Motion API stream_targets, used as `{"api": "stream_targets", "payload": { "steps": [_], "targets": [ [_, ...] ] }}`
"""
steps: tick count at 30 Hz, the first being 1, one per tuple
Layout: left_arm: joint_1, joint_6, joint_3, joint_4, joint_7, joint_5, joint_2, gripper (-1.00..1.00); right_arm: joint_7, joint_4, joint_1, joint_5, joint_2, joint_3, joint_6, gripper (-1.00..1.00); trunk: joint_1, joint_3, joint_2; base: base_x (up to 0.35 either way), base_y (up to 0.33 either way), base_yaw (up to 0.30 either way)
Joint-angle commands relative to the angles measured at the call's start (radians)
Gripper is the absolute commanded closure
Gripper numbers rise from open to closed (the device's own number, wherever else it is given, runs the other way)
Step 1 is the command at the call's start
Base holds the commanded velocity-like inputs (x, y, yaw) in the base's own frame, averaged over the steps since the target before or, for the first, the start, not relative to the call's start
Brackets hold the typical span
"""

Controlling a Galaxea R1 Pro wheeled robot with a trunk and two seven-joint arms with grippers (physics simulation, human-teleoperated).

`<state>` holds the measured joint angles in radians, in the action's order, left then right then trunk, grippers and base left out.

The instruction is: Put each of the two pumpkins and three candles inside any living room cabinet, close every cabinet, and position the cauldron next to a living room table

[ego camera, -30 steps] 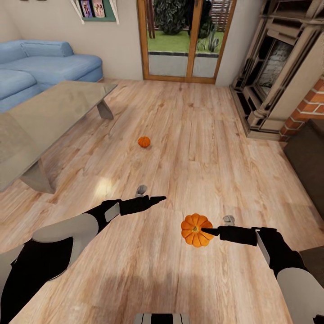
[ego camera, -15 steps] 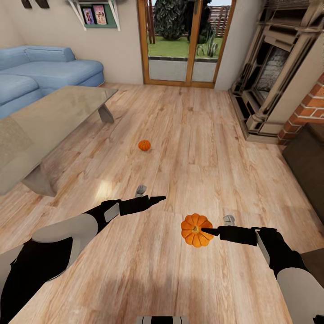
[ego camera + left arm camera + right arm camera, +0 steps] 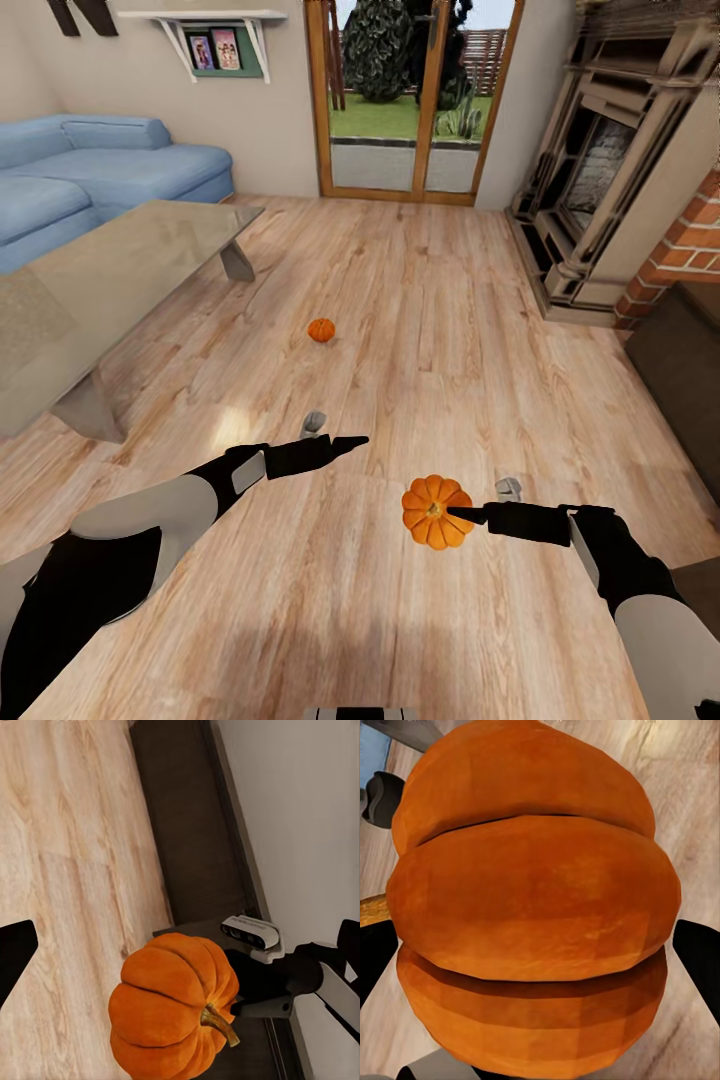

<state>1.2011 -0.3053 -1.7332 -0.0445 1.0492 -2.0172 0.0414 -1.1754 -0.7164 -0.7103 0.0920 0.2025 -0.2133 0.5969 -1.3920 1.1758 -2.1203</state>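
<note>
Orange ribbed pumpkin (image 3: 436,511) clamped between the fingers of the right gripper (image 3: 462,515), carried clear of the plank floor (image 3: 420,300). Second pumpkin (image 3: 321,329) rests on that floor, beyond the held one and just off the glass-topped table (image 3: 100,270). Left gripper (image 3: 350,441) hangs empty with jaws parted. Dark brown cabinet (image 3: 685,360) lies to the held pumpkin's right, near the brick fireplace (image 3: 600,170). Step in hand, by judgement: transport of the first pumpkin. Next move calls for turning toward the cabinet and opening a front.
</note>
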Motion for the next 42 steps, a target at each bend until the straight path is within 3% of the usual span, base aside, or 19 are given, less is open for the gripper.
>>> {"api": "stream_targets", "payload": {
  "steps": [1, 19, 23, 27, 42],
  "targets": [
    [0.0, -0.001, 0.0, 0.0, 0.0, 0.0, 0.0, -1.0, 0.0, 0.0, 0.0, 0.0, 0.0, 0.0, 0.0, 1.0, 0.0, -0.002, 0.0, 0.0, 0.0, 0.0],
    [0.0, -0.002, 0.0, 0.008, 0.001, -0.001, -0.003, -1.0, 0.009, 0.004, 0.001, -0.001, -0.003, 0.001, -0.002, 1.0, 0.0, -0.03, 0.0, 0.0, 0.0, 0.0],
    [0.0, -0.002, 0.001, 0.002, 0.001, 0.0, -0.032, -1.0, 0.009, 0.01, 0.004, -0.001, -0.004, 0.002, -0.002, 1.0, 0.0, -0.036, 0.0, 0.0, 0.0, 0.0],
    [0.0, -0.003, 0.001, 0.001, 0.003, 0.0, -0.041, -1.0, 0.01, 0.02, 0.007, -0.001, -0.005, 0.002, -0.026, 1.0, 0.0, -0.043, 0.0, 0.0, 0.0, 0.0],
    [0.0, -0.005, 0.001, -0.001, 0.001, 0.0, -0.035, -1.0, 0.007, 0.034, 0.008, -0.004, -0.005, 0.002, -0.055, 1.0, 0.0, -0.067, 0.0, 0.0, 0.0, 0.0]
  ]
}}
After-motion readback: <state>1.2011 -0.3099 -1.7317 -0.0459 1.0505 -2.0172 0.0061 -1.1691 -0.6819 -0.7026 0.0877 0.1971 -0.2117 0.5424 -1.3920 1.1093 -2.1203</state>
